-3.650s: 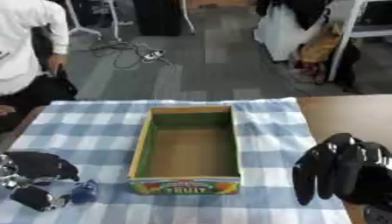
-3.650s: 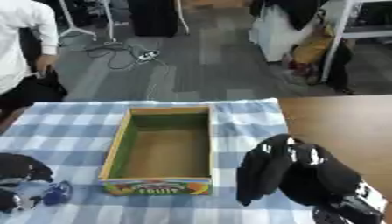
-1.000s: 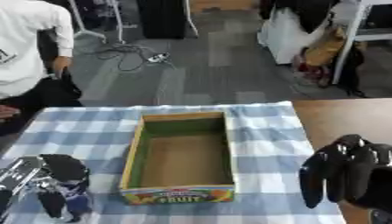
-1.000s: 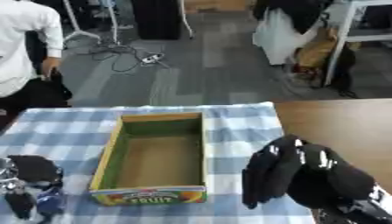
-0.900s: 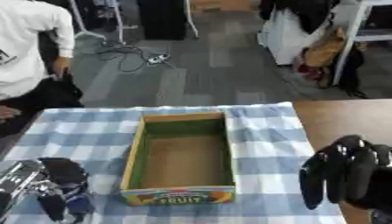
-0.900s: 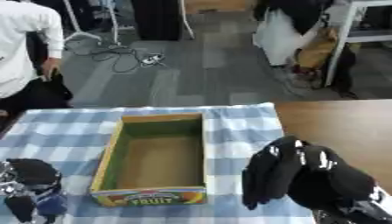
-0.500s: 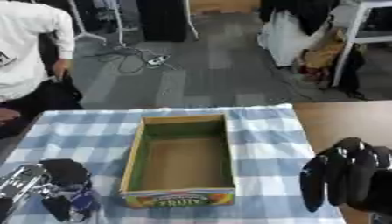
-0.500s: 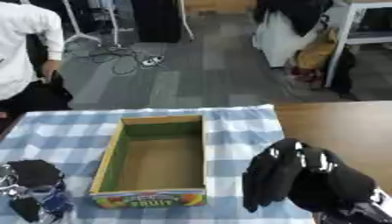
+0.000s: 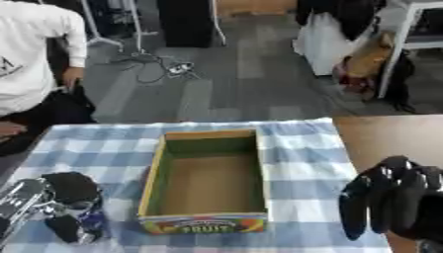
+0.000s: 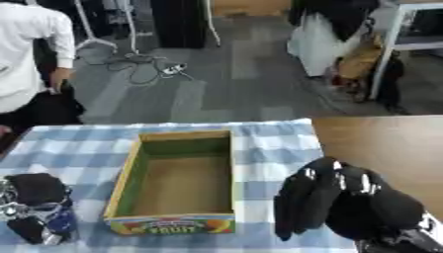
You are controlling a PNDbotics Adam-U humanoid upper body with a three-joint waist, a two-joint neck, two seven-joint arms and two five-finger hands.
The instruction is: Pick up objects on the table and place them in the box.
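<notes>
The left robot hand (image 9: 65,207) curls around a small blue object (image 9: 91,220) at the table's (image 9: 303,148) near-left corner, beside the empty fruit box (image 9: 207,178), presumably to lift it in. The right robot hand (image 10: 346,207) waits idle, fingers relaxed.

The black and silver left hand (image 9: 61,205) sits low at the left, fingers curled round something blue. The black right hand (image 10: 346,207) hangs low at the right, fingers pointing down and relaxed.

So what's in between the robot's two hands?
The open cardboard box sits between the left hand and the right hand, on the checked cloth. The left eye view shows it best; the box looks empty.
</notes>
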